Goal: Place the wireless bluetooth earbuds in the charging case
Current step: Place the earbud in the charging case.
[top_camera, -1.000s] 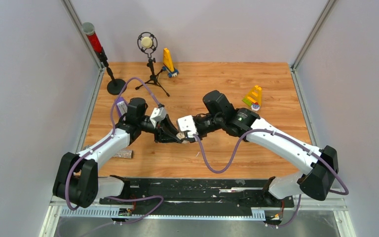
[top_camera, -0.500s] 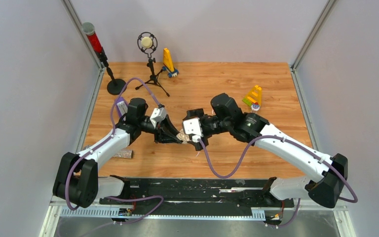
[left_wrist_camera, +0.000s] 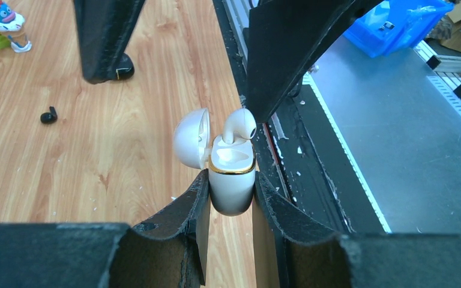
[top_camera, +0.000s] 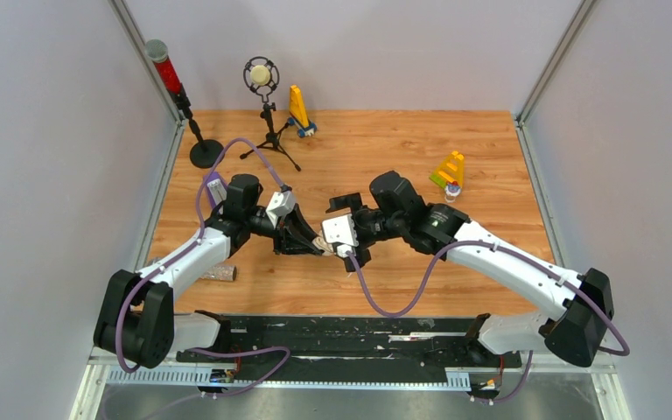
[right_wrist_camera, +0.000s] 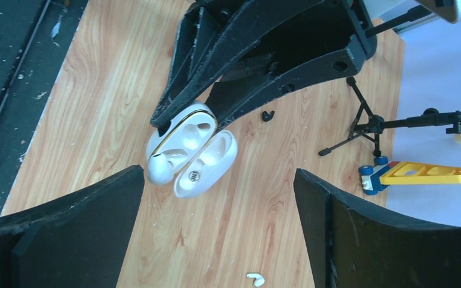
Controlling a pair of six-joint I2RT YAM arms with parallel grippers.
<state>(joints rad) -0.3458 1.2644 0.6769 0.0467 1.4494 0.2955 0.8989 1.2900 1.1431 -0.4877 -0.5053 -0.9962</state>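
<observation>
White charging case [left_wrist_camera: 231,193], lid open, clamped in your left gripper [left_wrist_camera: 230,182]. White earbud [left_wrist_camera: 240,124] stands stem-down in one socket, head sticking up. Your right gripper [right_wrist_camera: 218,174] spread wide beside case, holding nothing. Black earbud [left_wrist_camera: 48,116] lies on wood table [left_wrist_camera: 126,138], well apart.

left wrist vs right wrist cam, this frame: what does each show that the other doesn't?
Left wrist only: blue bin and toy figure. Right wrist only: mic stand and yellow wedge. Both: the open white case clamped in the left gripper, with a white earbud poking out of it, not fully seated.
</observation>
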